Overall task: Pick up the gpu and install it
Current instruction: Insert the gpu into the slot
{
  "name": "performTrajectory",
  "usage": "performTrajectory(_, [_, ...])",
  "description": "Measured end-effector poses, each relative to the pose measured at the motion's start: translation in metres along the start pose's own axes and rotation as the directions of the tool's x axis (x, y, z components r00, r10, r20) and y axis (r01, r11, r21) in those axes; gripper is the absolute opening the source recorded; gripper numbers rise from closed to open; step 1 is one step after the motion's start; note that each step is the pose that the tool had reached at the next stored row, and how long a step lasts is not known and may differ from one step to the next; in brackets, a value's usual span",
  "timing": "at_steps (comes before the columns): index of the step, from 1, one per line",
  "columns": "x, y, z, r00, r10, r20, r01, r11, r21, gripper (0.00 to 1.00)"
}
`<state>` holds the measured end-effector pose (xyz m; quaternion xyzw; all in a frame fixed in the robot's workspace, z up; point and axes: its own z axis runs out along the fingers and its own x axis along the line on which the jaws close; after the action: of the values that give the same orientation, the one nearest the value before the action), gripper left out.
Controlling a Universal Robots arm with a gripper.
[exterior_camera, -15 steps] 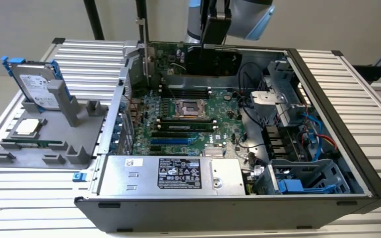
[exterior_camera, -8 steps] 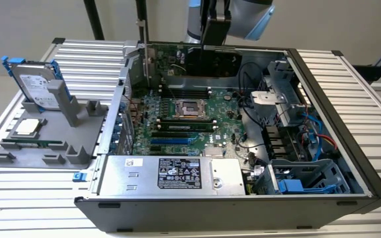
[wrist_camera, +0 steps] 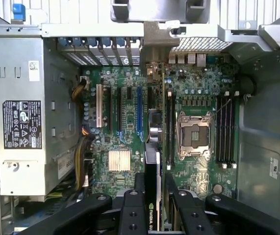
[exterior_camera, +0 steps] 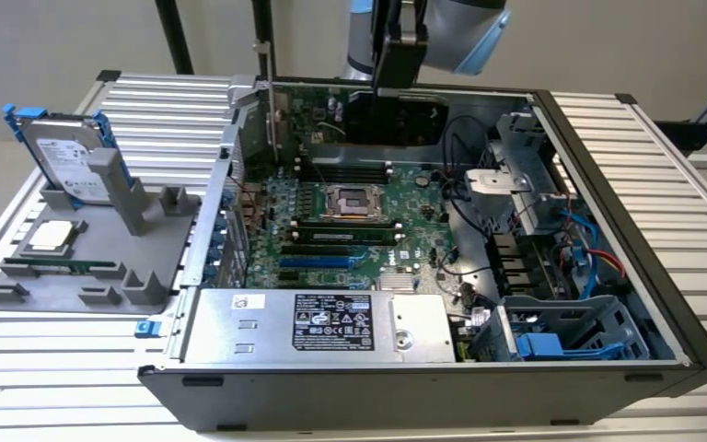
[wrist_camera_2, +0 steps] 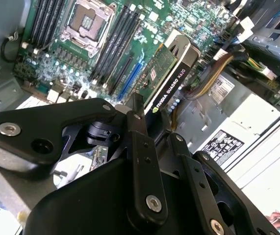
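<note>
My gripper point(exterior_camera: 399, 64) hangs over the far end of the open computer case point(exterior_camera: 648, 304), shut on the gpu point(exterior_camera: 393, 120). In the exterior view the gpu is a black card standing on edge above the green motherboard point(exterior_camera: 366, 249). The second wrist view shows the gpu point(wrist_camera_2: 171, 73) with its green board face and black edge, gripped between my fingers point(wrist_camera_2: 139, 117). In the first wrist view the gpu point(wrist_camera: 153, 161) appears edge-on over the expansion slots point(wrist_camera: 140, 110), beside the processor socket point(wrist_camera: 194, 134). Its silver bracket point(wrist_camera: 155, 41) lies near the case's rear slot openings. Whether the card touches a slot I cannot tell.
On the exterior view's left a grey fixture point(exterior_camera: 71, 295) holds a silver hard drive with blue rails point(exterior_camera: 65, 157), a processor chip point(exterior_camera: 49, 237) and a memory stick point(exterior_camera: 65, 267). The power supply point(exterior_camera: 317, 327), a drive cage point(exterior_camera: 562, 336) and cables point(exterior_camera: 501, 221) crowd the case.
</note>
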<state>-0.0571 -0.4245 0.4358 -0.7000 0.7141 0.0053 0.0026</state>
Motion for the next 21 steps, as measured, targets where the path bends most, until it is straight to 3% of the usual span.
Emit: performTrajectory(21, [0.0, 0.0, 0.0043, 1.0, 0.0, -0.0015, 0.0, 1.0, 0.0006, 0.0])
